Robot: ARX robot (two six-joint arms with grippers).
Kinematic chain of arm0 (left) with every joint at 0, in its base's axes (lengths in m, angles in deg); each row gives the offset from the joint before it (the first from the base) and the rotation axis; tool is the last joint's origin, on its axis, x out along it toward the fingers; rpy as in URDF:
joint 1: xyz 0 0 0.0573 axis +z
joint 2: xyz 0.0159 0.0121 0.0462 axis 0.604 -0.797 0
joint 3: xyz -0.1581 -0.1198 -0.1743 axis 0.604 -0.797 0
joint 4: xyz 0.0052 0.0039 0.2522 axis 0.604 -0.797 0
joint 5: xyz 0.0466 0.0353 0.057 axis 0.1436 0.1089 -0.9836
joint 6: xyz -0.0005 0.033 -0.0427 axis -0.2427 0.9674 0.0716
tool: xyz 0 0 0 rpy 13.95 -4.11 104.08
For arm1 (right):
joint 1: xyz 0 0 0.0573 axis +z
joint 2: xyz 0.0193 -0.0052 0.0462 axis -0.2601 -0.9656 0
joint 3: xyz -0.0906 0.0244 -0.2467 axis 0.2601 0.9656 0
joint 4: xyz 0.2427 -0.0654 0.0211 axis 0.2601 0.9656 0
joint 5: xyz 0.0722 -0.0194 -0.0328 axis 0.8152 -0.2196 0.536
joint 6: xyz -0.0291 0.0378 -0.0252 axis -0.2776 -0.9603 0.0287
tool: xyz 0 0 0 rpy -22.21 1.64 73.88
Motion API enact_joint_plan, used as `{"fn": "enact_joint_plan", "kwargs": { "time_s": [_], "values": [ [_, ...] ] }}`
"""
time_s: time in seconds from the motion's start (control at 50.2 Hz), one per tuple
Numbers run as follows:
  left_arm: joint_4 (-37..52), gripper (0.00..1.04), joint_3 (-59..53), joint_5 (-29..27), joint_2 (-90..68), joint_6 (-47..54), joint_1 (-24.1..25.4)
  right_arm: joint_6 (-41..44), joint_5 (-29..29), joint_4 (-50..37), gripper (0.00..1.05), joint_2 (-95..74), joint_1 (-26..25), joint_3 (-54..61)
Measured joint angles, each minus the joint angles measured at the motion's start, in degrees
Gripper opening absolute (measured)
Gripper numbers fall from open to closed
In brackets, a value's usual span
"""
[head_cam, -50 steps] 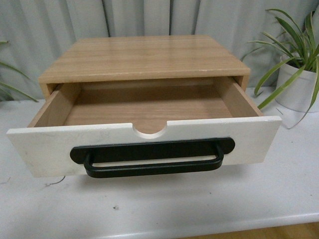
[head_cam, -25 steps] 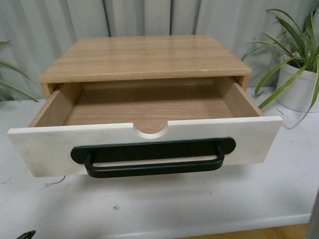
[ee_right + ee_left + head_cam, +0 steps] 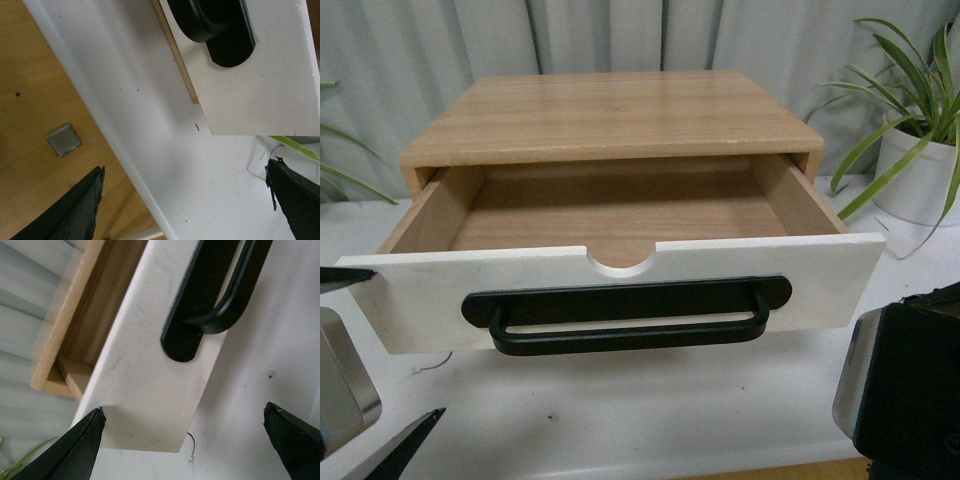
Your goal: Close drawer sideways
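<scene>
The drawer (image 3: 820, 285) is pulled far out of the wooden cabinet (image 3: 610, 115). It has a white front panel, a black bar handle (image 3: 625, 318), a notch in the top edge and light wood inside. My left gripper (image 3: 405, 340) is open at the panel's left end. In the left wrist view, the panel's end corner (image 3: 145, 390) lies between the open fingers of the gripper (image 3: 184, 412), with the handle's end (image 3: 220, 295) beyond. My right gripper (image 3: 910, 385) is open, low by the panel's right end. The right wrist view shows that gripper (image 3: 185, 170) over bare table, short of the panel (image 3: 260, 95).
A potted plant in a white pot (image 3: 920, 170) stands right of the cabinet, and more leaves (image 3: 335, 160) show at the far left. A grey curtain hangs behind. The white table's front edge (image 3: 720, 458) is near. The right wrist view shows wooden floor (image 3: 35, 75) beyond that edge.
Both grippers have moved into the front view, the left at the panel's left end and the right at its right end. The drawer has not moved.
</scene>
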Motion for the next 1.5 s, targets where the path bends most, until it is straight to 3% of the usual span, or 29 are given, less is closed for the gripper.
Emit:
{"fn": "enact_joint_plan", "kwargs": {
  "time_s": [0.458,1.495],
  "values": [
    [0.8,0.98,5.5,-1.2,-9.8,1.3,-0.5,1.3,4.3,-3.7,0.98,-11.9,-2.5,-7.7],
    [-1.6,0.98,23.1,-3.9,-22.6,2.8,0.4,6.3,8.1,-4.5,0.98,-33.7,-7.4,-29.4]
  ]
}}
